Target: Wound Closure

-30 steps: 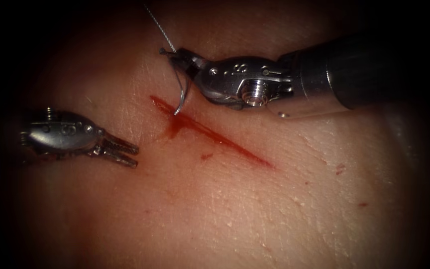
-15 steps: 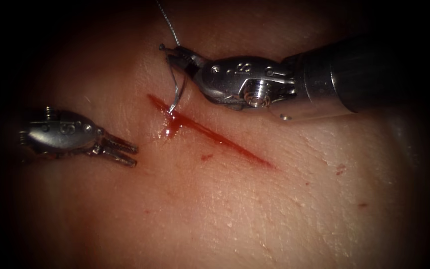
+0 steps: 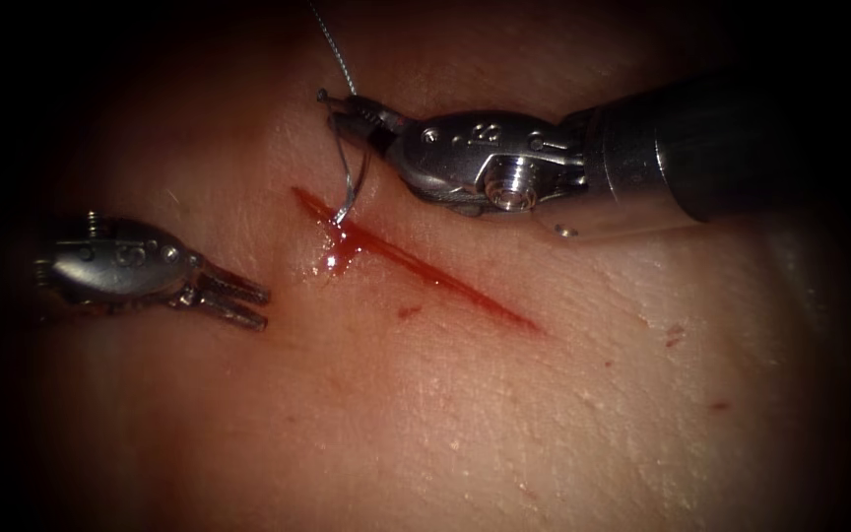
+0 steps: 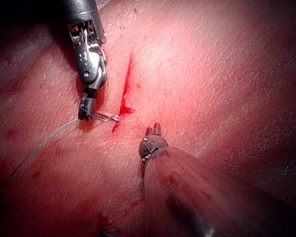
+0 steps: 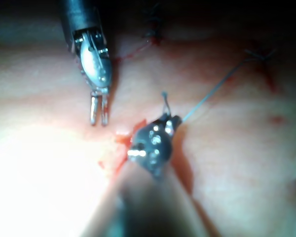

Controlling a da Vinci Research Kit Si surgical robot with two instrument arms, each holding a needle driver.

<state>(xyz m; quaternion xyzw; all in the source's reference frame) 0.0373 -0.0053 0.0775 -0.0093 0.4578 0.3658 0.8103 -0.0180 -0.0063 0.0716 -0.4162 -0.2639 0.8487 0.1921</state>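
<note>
My right hand (image 3: 347, 110) is closed on the thread (image 3: 332, 44). From my jaws strands of thread run down toward the tissue (image 3: 504, 414), and they meet at the upper left end of the cut (image 3: 416, 266), just where the red fluid (image 3: 335, 258) has gathered. I cannot tell for sure if the thread is already in the tissue or only touches it; most of what I see of it is outside. In the last second the thread has stayed at this end of the cut, and I am holding it up. The thread runs from my right jaws up and away, out of the endoscope view.

My left hand (image 3: 240, 299) is on the left side of the cut, well apart from the thread. Its jaws are a little open and hold nothing.

I think the next move is to handle the thread at this end of the cut. My left hand should be ready to work with the thread.
</note>
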